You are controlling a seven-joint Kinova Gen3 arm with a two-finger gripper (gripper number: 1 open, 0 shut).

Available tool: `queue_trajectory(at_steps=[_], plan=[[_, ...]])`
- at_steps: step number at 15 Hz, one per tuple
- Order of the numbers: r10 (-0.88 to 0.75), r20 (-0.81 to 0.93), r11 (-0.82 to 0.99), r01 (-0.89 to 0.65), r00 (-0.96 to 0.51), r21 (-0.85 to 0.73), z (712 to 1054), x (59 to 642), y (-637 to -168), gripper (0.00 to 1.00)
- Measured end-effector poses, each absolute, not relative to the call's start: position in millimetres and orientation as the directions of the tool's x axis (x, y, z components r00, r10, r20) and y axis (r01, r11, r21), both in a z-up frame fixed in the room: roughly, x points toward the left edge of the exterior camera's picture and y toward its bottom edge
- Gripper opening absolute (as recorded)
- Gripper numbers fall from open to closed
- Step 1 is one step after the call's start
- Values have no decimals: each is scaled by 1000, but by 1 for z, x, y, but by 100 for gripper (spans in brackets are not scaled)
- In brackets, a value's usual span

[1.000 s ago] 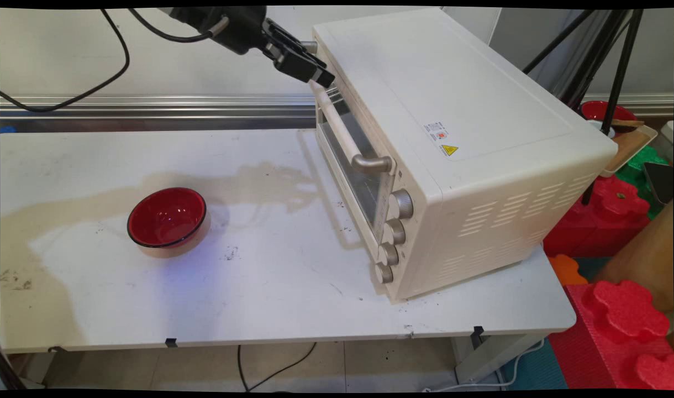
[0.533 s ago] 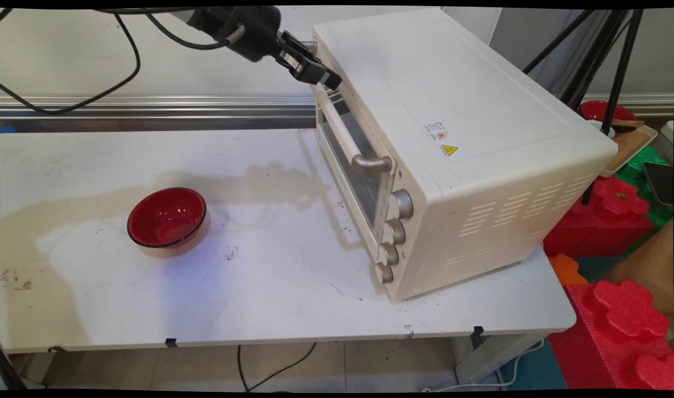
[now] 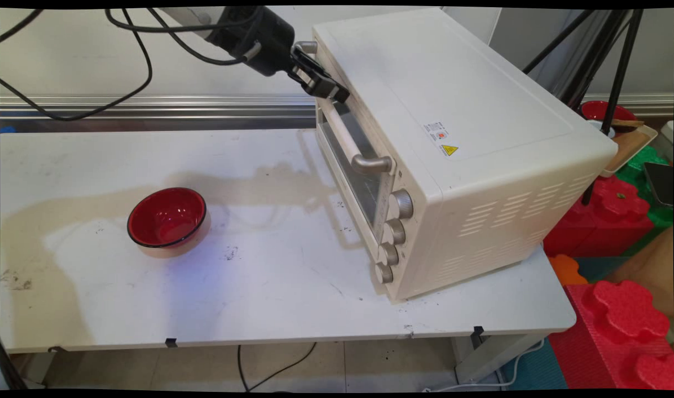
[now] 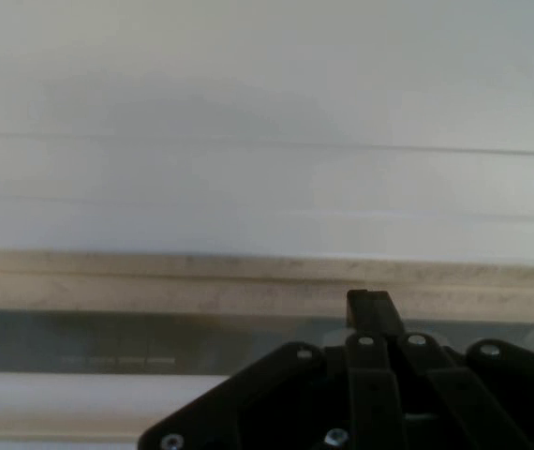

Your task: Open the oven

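While its fingers press together, hand [image 3: 337,94] touches oven [image 3: 453,138] door top

Black screw-studded tool [image 3: 337,93] on a white arm [image 3: 188,14], looping black cables [image 3: 138,61]

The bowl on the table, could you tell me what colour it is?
The bowl is red inside with a black rim, clearest in the main view.

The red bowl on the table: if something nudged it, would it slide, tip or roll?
The red bowl sits upright and looks low and wide, so it would probably slide, not tip. Its glossy surface suggests it could be slippery to grip. It looks empty, so likely light.
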State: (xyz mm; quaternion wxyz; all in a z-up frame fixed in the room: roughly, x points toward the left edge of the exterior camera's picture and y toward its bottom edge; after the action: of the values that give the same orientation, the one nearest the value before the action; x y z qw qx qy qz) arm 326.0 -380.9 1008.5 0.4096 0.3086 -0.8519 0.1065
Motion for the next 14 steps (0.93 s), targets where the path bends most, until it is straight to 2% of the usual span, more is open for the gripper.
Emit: queue_trajectory(at_steps=[7,14], plan=[[-458,744,781,-620,-487,75,994,324,-378,0],[-452,721,787,-615,-526,45,982,352,-356,0]])
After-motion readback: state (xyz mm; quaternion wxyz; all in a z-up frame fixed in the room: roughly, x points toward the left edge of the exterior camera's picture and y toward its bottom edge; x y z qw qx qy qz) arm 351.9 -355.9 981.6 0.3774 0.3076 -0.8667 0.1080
